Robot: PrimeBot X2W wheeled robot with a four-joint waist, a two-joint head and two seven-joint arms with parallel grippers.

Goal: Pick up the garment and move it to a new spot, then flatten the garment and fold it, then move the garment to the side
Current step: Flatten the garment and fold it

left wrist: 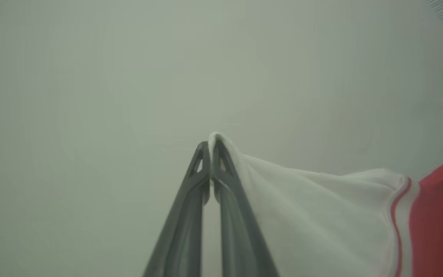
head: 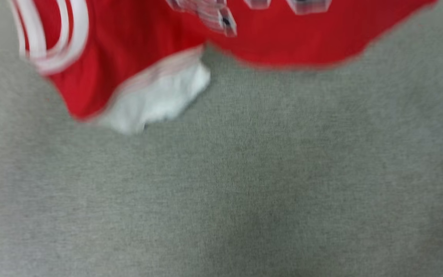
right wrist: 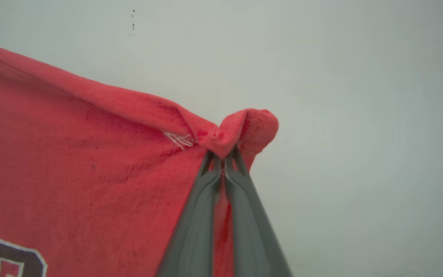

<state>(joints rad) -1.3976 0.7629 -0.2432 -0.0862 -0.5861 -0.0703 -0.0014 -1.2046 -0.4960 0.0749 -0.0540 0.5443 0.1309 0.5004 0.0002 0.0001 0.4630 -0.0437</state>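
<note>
Pinching the garment (left wrist: 440, 215), the left gripper (left wrist: 210, 148) is squeezed tight on its white sleeve (left wrist: 313, 215). The right gripper (right wrist: 223, 156) clamps a red corner (right wrist: 244, 125) bunched at twelve o'clock.

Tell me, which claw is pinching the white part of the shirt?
The left gripper: it is shut on the white sleeve of the garment, while the right gripper pinches a red edge.
</note>
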